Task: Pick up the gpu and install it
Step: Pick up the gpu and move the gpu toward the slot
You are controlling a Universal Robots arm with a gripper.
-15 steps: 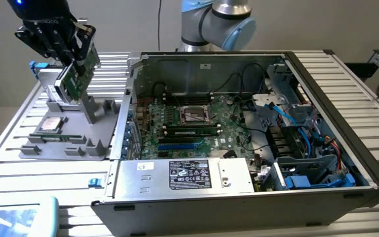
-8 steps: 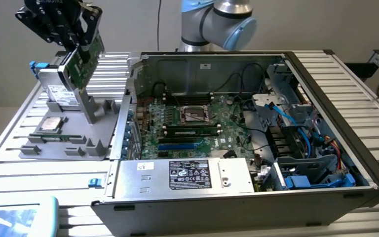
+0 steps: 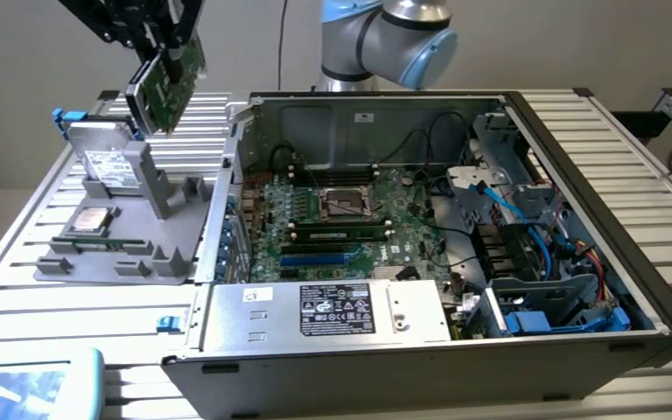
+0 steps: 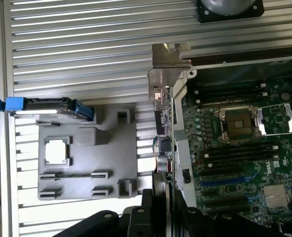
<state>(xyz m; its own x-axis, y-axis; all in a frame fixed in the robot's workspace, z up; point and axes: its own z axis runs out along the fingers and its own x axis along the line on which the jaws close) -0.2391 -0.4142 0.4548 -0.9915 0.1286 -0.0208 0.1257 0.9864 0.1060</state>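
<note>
The gpu point(image 3: 171, 87), a thin card with a green circuit board face, hangs in the air above the far end of the grey parts holder point(image 3: 126, 254), at the exterior view's upper left. My gripper point(image 3: 158, 39) is shut on its upper edge. In the wrist view the gpu point(image 4: 164, 128) shows edge-on, its silver end bracket point(image 4: 166, 66) pointing away from my black fingers point(image 4: 148, 210). It hovers beside the case wall, on the holder's side. The open computer case point(image 3: 616, 245) lies to the exterior view's right of the card.
A hard drive point(image 3: 102, 162) with blue clips stands upright in the holder, and a processor chip point(image 3: 88, 220) lies beside it. The power supply point(image 3: 325, 311) fills the case's near side. Cables and blue drive bays point(image 3: 535, 262) crowd its right. The arm's base point(image 3: 383, 35) stands behind the case.
</note>
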